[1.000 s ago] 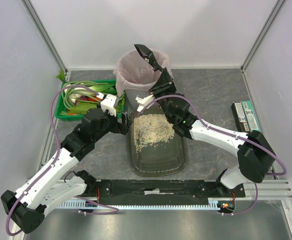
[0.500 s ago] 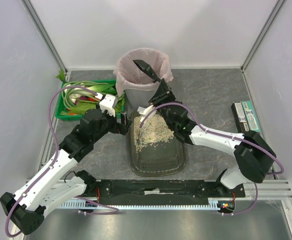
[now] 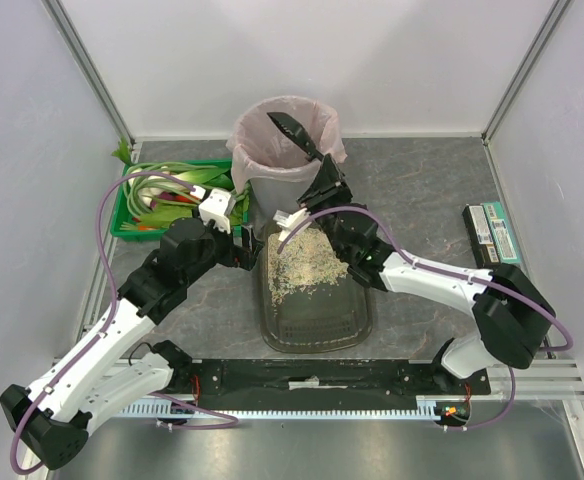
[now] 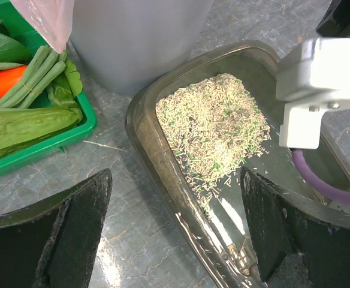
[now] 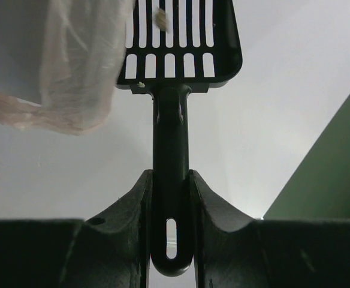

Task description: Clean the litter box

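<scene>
Grey tabletop (image 3: 422, 190); litter box (image 3: 317, 325) far rim was hidden; R gripper (image 5: 170, 186) clenched scoop (image 5: 170, 120), probably over bin (image 3: 247, 140); L gripper (image 4: 175, 180) gaped.

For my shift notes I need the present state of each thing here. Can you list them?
litter box: lying flat, litter heaped at far end, near end bare.
scoop: gripped by its handle, head over the bin.
bin: upright, open, pink bag inside.
green crate: holds vegetables.
left gripper: open, empty, over the box's left rim.
right gripper: shut on scoop.
</scene>
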`<state>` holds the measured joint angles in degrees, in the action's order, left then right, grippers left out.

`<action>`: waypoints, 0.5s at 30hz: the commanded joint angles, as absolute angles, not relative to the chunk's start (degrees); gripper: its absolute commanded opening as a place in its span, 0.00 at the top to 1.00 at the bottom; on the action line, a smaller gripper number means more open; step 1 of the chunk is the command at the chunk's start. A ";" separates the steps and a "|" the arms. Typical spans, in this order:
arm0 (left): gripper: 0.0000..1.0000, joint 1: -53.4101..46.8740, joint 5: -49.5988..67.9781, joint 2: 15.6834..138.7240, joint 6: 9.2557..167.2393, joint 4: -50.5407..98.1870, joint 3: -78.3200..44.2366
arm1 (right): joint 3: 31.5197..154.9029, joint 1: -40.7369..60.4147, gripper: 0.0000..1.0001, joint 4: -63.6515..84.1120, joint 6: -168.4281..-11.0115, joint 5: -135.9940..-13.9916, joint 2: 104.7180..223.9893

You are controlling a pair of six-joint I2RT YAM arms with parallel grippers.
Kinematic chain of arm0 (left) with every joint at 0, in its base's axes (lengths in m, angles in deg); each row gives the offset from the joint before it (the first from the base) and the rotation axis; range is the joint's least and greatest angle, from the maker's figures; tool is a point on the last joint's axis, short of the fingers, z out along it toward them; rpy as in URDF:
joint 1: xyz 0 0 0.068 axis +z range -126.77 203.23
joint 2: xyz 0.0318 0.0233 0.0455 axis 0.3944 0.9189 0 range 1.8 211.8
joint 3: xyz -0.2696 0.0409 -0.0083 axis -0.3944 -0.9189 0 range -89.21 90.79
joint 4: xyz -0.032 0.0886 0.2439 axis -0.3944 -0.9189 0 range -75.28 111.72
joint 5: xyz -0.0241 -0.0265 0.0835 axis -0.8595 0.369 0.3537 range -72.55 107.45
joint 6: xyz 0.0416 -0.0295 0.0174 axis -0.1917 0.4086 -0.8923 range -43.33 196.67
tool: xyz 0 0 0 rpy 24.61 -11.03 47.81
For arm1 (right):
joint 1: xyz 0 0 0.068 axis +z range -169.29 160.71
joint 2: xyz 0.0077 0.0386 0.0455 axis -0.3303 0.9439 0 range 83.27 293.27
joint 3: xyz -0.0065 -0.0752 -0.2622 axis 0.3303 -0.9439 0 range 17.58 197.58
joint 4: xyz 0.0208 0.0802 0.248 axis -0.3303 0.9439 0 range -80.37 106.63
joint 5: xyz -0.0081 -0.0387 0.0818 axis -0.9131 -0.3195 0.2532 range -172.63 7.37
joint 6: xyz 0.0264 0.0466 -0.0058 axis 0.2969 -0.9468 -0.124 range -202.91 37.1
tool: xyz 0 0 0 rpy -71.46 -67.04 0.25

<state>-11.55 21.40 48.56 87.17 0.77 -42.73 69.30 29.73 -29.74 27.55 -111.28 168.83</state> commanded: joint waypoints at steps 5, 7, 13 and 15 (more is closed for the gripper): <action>0.07 -11.40 21.23 47.76 85.46 1.59 -42.45 | 70.93 30.02 1.00 -41.34 45.24 -112.52 170.11; 0.07 -11.49 21.14 47.85 85.46 1.68 -42.54 | 70.84 30.02 1.00 -42.91 45.15 -113.22 170.63; 0.07 -11.49 21.14 47.59 85.37 1.59 -42.54 | 67.77 30.02 1.00 -43.63 44.28 -115.59 170.81; 0.07 -11.49 21.14 47.59 85.37 1.68 -42.63 | 65.75 30.02 1.00 -41.97 42.27 -116.38 170.02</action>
<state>-11.55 21.37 48.54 87.17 0.77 -42.73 68.71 29.75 -38.11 29.69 -114.36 171.04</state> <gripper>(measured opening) 0.933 0.324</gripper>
